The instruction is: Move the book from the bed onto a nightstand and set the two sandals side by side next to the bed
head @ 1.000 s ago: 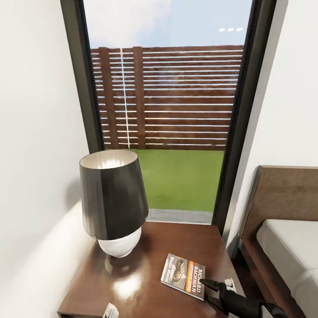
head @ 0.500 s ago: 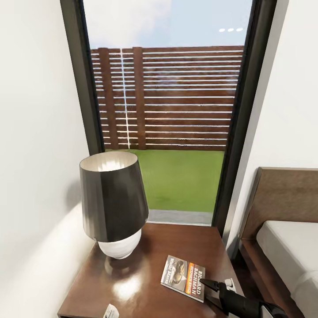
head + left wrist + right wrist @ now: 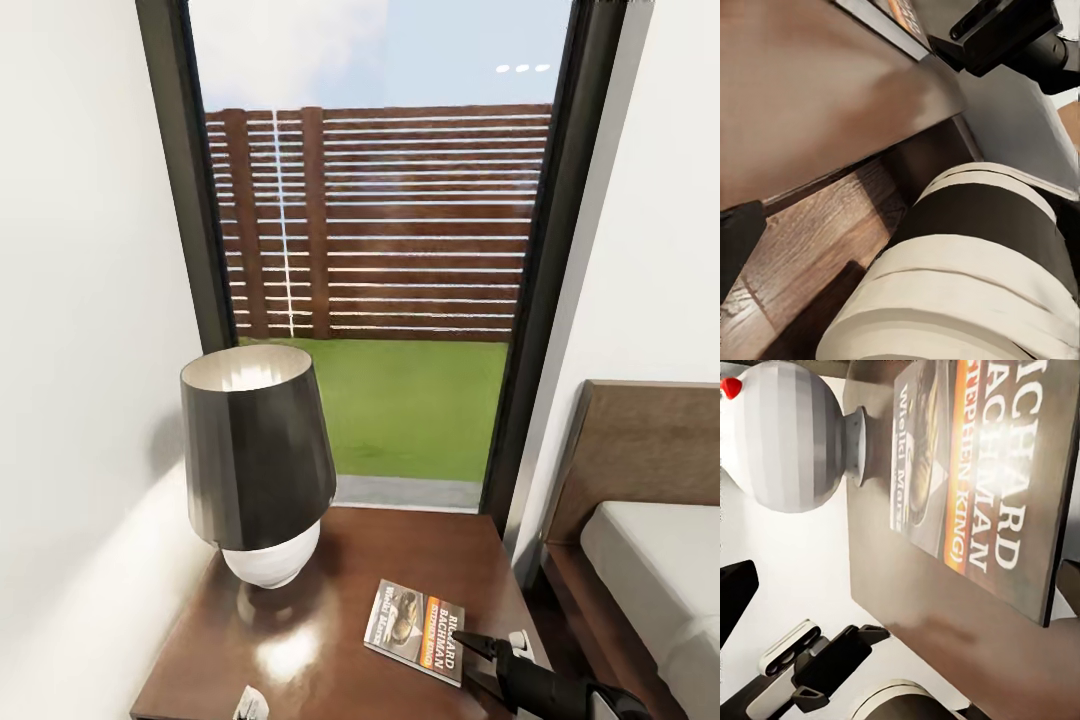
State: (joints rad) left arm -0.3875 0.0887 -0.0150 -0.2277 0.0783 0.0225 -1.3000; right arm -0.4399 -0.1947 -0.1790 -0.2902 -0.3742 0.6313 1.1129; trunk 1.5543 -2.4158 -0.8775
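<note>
While the book [image 3: 418, 630] lies flat on the nightstand [image 3: 300, 650], low and right of centre in the head view, the right gripper [image 3: 478, 658] sits just beside its lower right corner with its dark fingers spread wide and nothing between them. A lamp [image 3: 256, 455] with a dark shade and a white ribbed base stands on the nightstand's left half, apart from the book, and leaves the stretch between them bare. Behind the nightstand a tall dark-framed window [image 3: 385, 250] takes up the middle of the frame, showing a slatted brown fence and green grass. White walls flank it on both sides. At the lower right, the bed [image 3: 650, 560] shows a brown headboard and a pale mattress, close beside the nightstand. A small white part of the left gripper [image 3: 250, 705] peeks in at the bottom edge, left of the book; whether its fingers are apart or closed cannot be told. From the right wrist view, the book [image 3: 982, 480] cover shows white lettering and an orange band, with the lamp base [image 3: 787, 435] beyond it.
</note>
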